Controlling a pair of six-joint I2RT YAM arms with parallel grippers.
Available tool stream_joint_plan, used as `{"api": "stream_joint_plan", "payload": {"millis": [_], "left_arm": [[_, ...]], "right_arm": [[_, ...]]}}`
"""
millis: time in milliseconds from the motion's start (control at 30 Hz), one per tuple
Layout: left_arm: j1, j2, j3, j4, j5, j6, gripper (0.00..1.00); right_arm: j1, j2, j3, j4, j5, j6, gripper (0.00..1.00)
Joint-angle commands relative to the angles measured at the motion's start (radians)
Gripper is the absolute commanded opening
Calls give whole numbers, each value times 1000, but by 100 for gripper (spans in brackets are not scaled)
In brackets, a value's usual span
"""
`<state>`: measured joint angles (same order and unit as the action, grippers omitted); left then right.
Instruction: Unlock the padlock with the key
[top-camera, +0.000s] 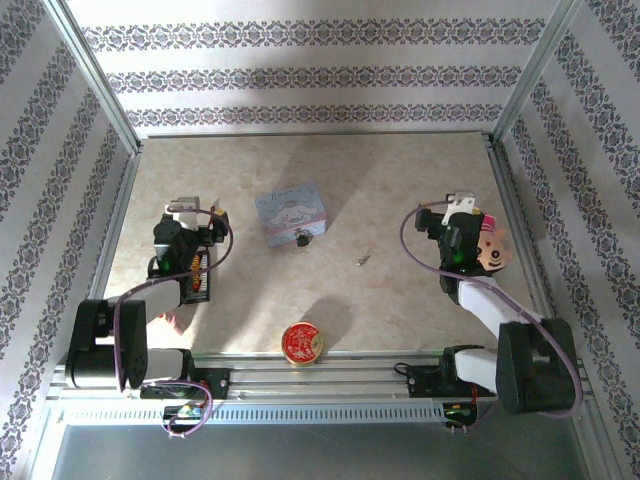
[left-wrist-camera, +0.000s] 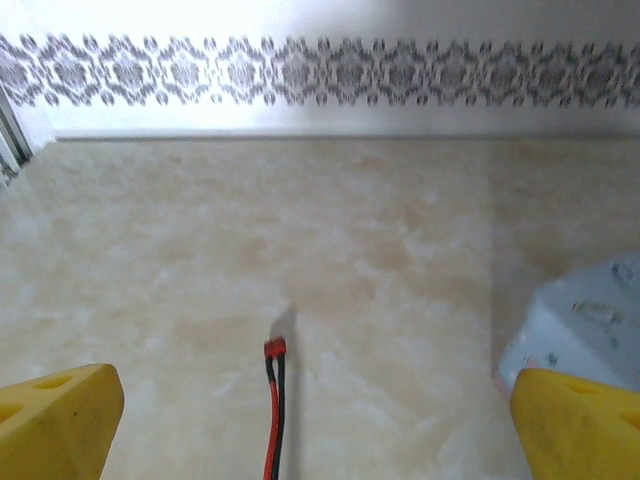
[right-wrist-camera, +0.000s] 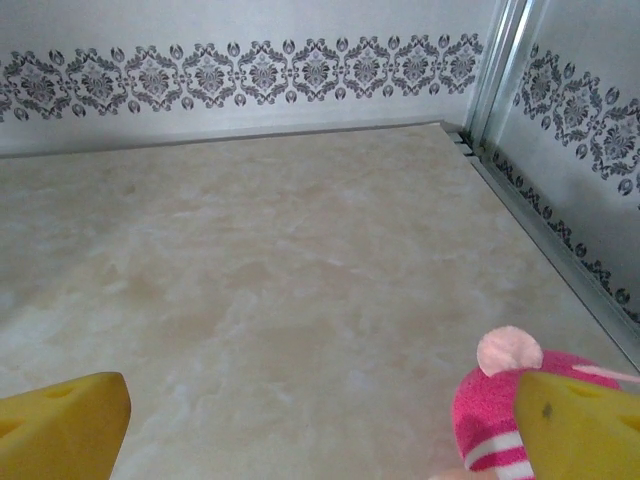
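Padlock (top-camera: 300, 238), tiny, dark metal, sits against pastel box's (top-camera: 291, 213) near edge in top view; thin silvery key (top-camera: 363, 260) lies flat to its right, apart. Risk: slim key may skid on smooth marbled table (top-camera: 400, 180). Left wrist: left gripper (left-wrist-camera: 320, 425) gapes, empty, box corner close by. Right wrist: right gripper (right-wrist-camera: 320, 430) gapes too; fuzzy pink toy (right-wrist-camera: 500, 400) could snag.

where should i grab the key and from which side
Come straight down from above and pinch the key across its narrow width, probably near the middle. It lies flat and slanted on the table, apart from the padlock, so no side gives purchase.
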<state>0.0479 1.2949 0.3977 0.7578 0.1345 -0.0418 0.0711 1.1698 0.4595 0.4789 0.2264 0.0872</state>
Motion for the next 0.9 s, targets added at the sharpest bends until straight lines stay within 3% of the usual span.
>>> {"api": "stream_joint_plan", "payload": {"millis": [0, 67, 367, 600, 867], "left_arm": [[1, -71, 22, -49, 15, -97, 99], [0, -100, 27, -43, 37, -166, 99], [0, -121, 23, -5, 79, -450, 99], [0, -121, 2, 72, 117, -517, 99], [0, -99, -26, 101, 78, -543, 99]], "right_arm": [[46, -77, 51, -277, 80, 67, 98], [85, -120, 71, -378, 115, 109, 97], [346, -193, 194, -774, 266, 356, 71], [616, -162, 220, -910, 404, 627, 62], [760, 18, 310, -951, 345, 795, 52]]}}
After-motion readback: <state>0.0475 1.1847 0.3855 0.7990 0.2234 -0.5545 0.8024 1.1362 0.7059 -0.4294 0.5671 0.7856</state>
